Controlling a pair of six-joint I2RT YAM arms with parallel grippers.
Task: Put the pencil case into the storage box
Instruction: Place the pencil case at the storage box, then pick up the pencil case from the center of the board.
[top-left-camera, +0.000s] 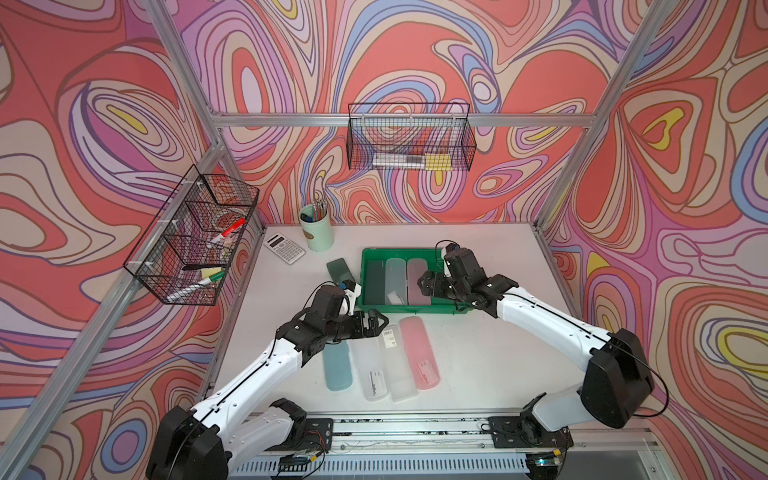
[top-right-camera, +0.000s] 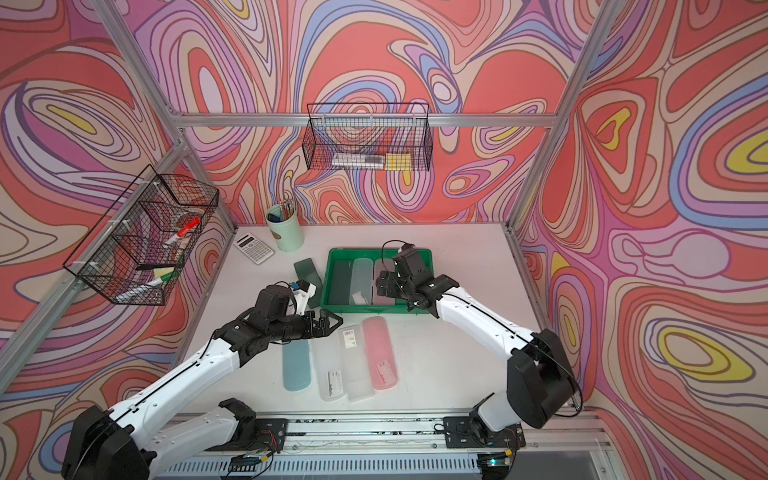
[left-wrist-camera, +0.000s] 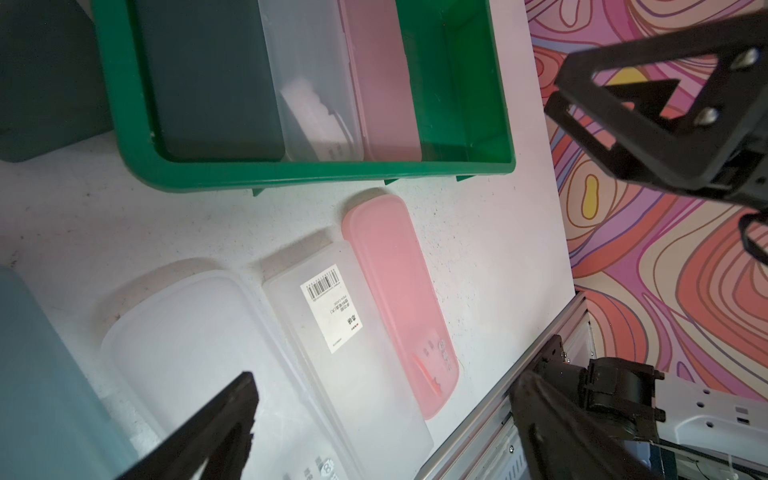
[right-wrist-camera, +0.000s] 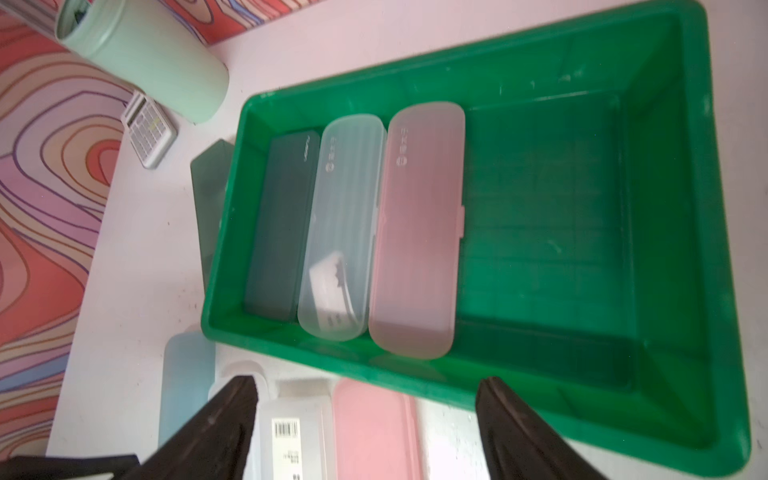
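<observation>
The green storage box (top-left-camera: 415, 309) (right-wrist-camera: 220, 249) holds a dark green case (right-wrist-camera: 282, 232), a clear case (right-wrist-camera: 345, 216) and a pale pink pencil case (top-left-camera: 415, 278) (right-wrist-camera: 419, 232) side by side; its right half is bare. My right gripper (top-left-camera: 424, 283) (right-wrist-camera: 370, 399) hangs open and empty over the box's front edge beside the pale pink case. On the table in front lie a teal case (top-left-camera: 337, 365), two clear cases (top-left-camera: 370, 370) (left-wrist-camera: 353, 353) and a pink case (top-left-camera: 419, 353) (left-wrist-camera: 399, 291). My left gripper (top-left-camera: 384, 322) (left-wrist-camera: 384, 415) hovers open above their far ends, holding nothing.
Another dark green case (top-left-camera: 338, 270) lies on the table just left of the box. A mint pen cup (top-left-camera: 318, 230) and a calculator (top-left-camera: 284, 247) stand at the back left. Black wire baskets hang on the left wall (top-left-camera: 191, 237) and back wall (top-left-camera: 409, 139).
</observation>
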